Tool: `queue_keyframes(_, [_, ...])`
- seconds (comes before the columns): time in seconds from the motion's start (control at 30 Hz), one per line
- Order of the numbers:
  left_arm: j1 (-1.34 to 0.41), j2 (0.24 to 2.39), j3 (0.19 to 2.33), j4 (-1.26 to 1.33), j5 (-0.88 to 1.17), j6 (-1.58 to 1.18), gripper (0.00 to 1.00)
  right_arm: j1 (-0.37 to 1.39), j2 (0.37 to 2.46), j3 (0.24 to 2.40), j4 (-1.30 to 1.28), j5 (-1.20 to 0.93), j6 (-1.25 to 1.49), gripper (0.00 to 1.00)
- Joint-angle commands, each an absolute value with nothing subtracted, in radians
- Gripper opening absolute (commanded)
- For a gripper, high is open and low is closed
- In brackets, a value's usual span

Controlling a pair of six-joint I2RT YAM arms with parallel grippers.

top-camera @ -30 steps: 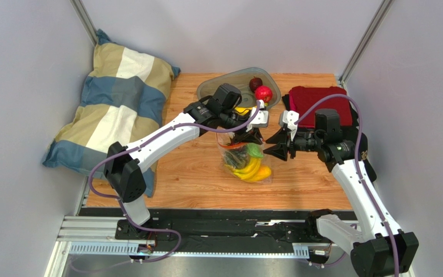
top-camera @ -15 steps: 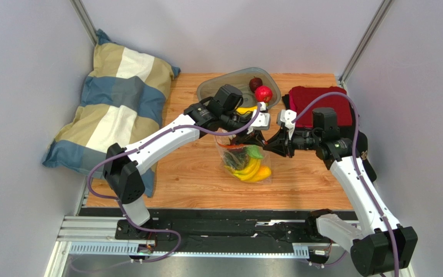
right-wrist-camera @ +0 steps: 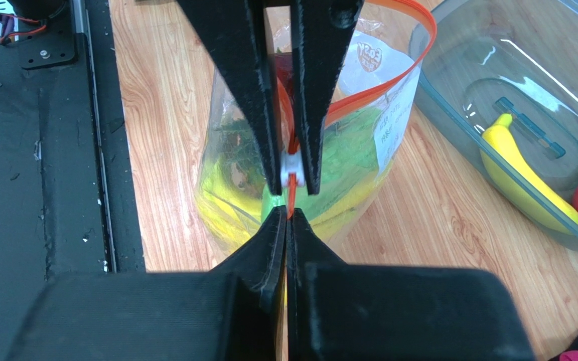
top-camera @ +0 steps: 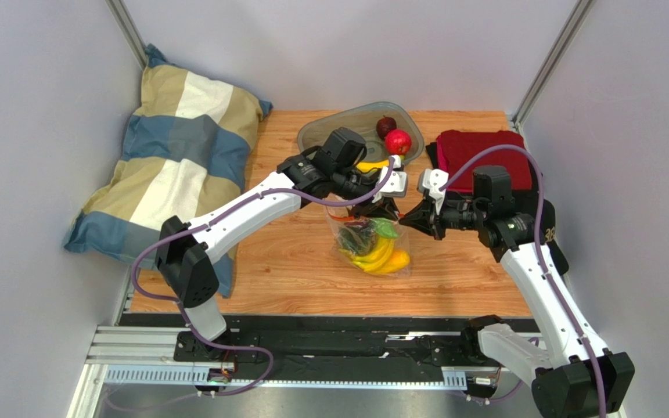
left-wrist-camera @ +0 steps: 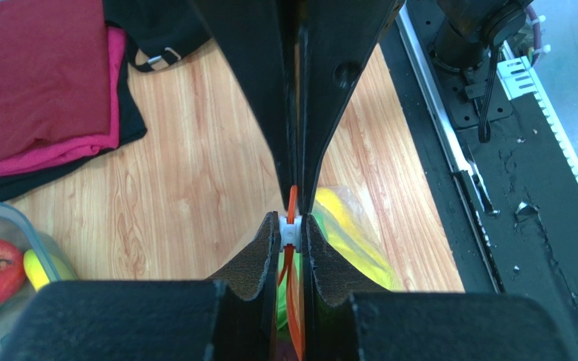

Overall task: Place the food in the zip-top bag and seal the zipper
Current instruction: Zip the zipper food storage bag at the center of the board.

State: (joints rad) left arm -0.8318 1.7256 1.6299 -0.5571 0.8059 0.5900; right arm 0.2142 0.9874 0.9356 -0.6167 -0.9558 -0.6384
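Zipper (left-wrist-camera: pixel 293 201) within left gripper (left-wrist-camera: pixel 290 226), right gripper (right-wrist-camera: pixel 286 214)

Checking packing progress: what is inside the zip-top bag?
Through the zip-top bag show yellow bananas and a green piece; darker contents near its mouth show just below the left gripper.

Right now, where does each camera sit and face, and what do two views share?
Top external: above and behind the bases, looking down on the wooden table; both arms show, left gripper and right gripper meeting over the clear zip-top bag.
Left wrist: faces the right gripper; own black fingers shut on the white slider.
Right wrist: faces the left gripper and the zip-top bag; own fingers shut on the orange-red zipper.
Shared: both wrist views show slider and zipper.
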Motion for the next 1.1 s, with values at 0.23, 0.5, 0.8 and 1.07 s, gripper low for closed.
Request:
queue_keyframes(0.23, [-0.753, 1.706, 1.658, -0.663, 0.727, 0.676, 0.06, 0.189, 0.953, 0.940, -0.626, -0.950, -0.661, 0.00])
queue_keyframes(0.5, [-0.719, 1.701, 1.670, -0.666, 0.739, 0.702, 0.00, 0.179, 0.956, 0.942, -0.661, -0.957, -0.696, 0.00])
queue_keyframes(0.8, [-0.790, 1.683, 1.698, -0.670, 0.785, 0.709, 0.00, 0.204, 1.032, 1.011, -0.578, -0.997, -0.555, 0.96])
queue_keyframes(1.07, [-0.831, 1.701, 1.710, -0.669, 0.776, 0.689, 0.00, 0.250, 1.063, 1.040, -0.672, -0.999, -0.675, 0.61])
